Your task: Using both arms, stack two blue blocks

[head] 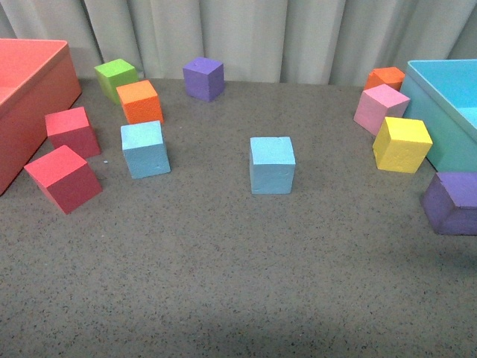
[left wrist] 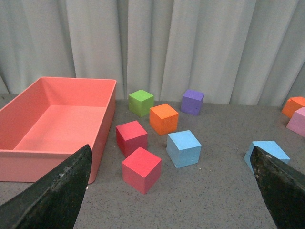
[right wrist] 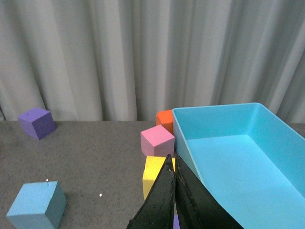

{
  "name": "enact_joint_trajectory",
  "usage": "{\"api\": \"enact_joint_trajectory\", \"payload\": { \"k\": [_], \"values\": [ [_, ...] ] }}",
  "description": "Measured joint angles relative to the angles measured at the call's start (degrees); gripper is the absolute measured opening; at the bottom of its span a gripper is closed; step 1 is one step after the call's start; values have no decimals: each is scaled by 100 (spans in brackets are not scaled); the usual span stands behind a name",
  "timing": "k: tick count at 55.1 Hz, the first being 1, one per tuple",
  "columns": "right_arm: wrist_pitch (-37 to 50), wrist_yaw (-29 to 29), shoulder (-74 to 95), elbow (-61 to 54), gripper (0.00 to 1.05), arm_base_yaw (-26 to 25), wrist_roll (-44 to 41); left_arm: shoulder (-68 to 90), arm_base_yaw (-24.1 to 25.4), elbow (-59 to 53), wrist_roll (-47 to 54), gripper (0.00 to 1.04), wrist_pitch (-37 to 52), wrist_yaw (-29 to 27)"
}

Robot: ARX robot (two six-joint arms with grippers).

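Note:
Two light blue blocks sit apart on the grey table: one at the left (head: 145, 148) beside the red cubes, one in the middle (head: 272, 165). Neither arm shows in the front view. In the left wrist view my left gripper (left wrist: 171, 188) is open and empty, its fingers (left wrist: 57, 191) wide apart; the left blue block (left wrist: 184, 148) lies ahead between them and the middle one (left wrist: 267, 150) is partly behind the other finger. My right gripper (right wrist: 170, 164) is shut and empty, above the yellow cube (right wrist: 153, 174); the middle blue block (right wrist: 37, 205) lies off to the side.
A red bin (head: 30, 97) stands at the far left, a turquoise bin (head: 447, 104) at the far right. Two red cubes (head: 63, 177), an orange (head: 139, 101), green (head: 116, 77) and purple cube (head: 203, 78) are at the left and back. Pink (head: 381, 108), yellow (head: 402, 144), orange and purple (head: 453, 203) cubes stand near the turquoise bin.

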Motion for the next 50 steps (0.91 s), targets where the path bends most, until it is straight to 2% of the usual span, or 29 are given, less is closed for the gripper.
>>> {"api": "enact_joint_trajectory", "payload": {
  "k": [19,24,50],
  "values": [
    [-874,-372,-1541,-708,1,-330,2,0,0,0,0,98,0,-2],
    [-1189,-765,-1987,-826,1,-662,0,0,0,0,0,98,0,-2],
    [-2988,-804,-4146,-1132,1,-776,2,0,0,0,0,98,0,-2]
  ]
}}
